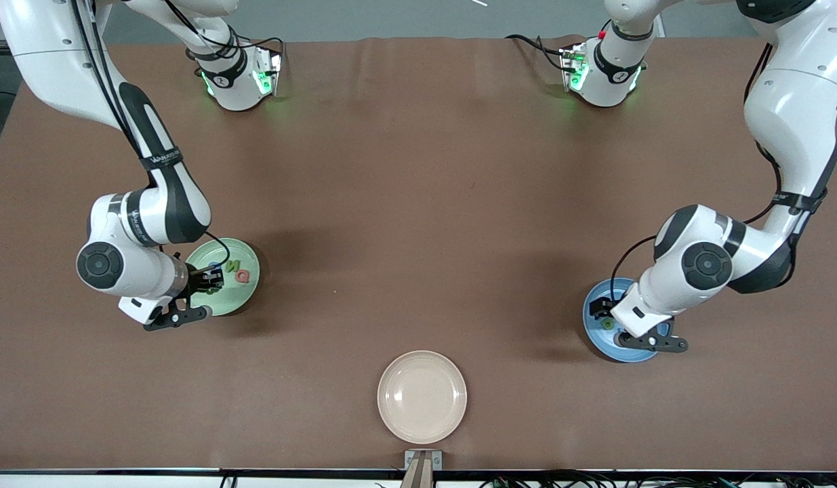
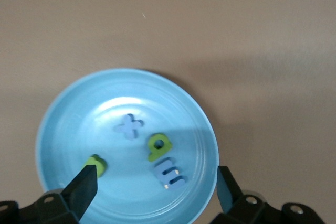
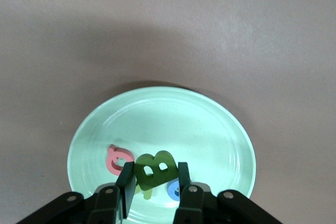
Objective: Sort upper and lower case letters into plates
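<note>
- The left gripper [image 2: 155, 187] hangs over the blue plate [image 2: 58, 124], which sits toward the left arm's end of the table; its fingers [image 2: 84, 184] stand wide apart and grip nothing.
- Under that gripper four small letters lie in the plate: a blue x [image 2: 128, 126], a green letter [image 2: 158, 146] beside it, a blue m [image 2: 169, 173] touching or just beside that green one, and a second green letter [image 2: 97, 164] right by one fingertip, partly hidden by it.
- In the front view the left gripper [image 1: 604, 313] and wrist cover much of the blue plate [image 1: 598, 339]; one green letter [image 1: 606, 324] shows there.
- The right gripper [image 3: 154, 179] is over the green plate [image 3: 210, 124] toward the right arm's end, its fingers clamped on the green B [image 3: 152, 170], held upright above the plate floor.
- Just beside the held B, the pink Q [image 3: 118, 159] lies flat in the plate; the blue G [image 3: 173, 188] lies under the gripper, partly hidden by a finger.
- The front view shows the right gripper [image 1: 211, 279] over the green plate [image 1: 249, 291], with a green N [image 1: 234, 263] and the Q [image 1: 241, 276] just beside the fingertips.
- A beige plate [image 1: 422, 396] lies well apart from both grippers, between the other two plates and nearest the front camera.
</note>
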`<action>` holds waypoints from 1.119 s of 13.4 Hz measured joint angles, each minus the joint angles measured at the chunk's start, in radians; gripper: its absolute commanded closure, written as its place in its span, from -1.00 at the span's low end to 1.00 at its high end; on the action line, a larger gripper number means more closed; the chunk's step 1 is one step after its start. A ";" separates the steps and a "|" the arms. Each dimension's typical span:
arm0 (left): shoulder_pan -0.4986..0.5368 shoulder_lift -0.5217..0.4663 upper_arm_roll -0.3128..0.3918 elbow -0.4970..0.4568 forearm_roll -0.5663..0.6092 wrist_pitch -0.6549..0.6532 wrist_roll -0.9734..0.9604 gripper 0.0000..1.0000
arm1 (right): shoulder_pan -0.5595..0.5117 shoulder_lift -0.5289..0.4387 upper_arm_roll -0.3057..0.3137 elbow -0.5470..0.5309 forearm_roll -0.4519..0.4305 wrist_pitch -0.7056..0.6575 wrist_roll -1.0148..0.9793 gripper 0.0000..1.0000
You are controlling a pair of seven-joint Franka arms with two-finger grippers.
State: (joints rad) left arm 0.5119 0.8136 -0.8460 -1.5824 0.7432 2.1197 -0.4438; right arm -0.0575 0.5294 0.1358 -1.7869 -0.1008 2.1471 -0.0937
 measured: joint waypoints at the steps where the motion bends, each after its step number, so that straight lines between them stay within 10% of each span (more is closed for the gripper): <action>1: -0.003 -0.004 -0.010 0.036 0.000 -0.039 0.000 -1.00 | -0.004 0.001 0.000 -0.007 0.000 0.003 0.000 -0.99; 8: -0.034 -0.016 -0.063 0.168 0.000 -0.244 -0.003 -1.00 | -0.013 -0.006 0.000 0.001 0.001 -0.076 0.051 -1.00; 15: -0.061 -0.053 -0.151 0.266 0.000 -0.445 -0.012 -1.00 | -0.075 -0.229 -0.002 0.087 0.002 -0.367 0.086 -1.00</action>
State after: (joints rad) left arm 0.4507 0.7604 -0.9970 -1.3164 0.7431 1.6750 -0.4553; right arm -0.1324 0.3002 0.1334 -1.7002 -0.0991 1.7806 -0.0073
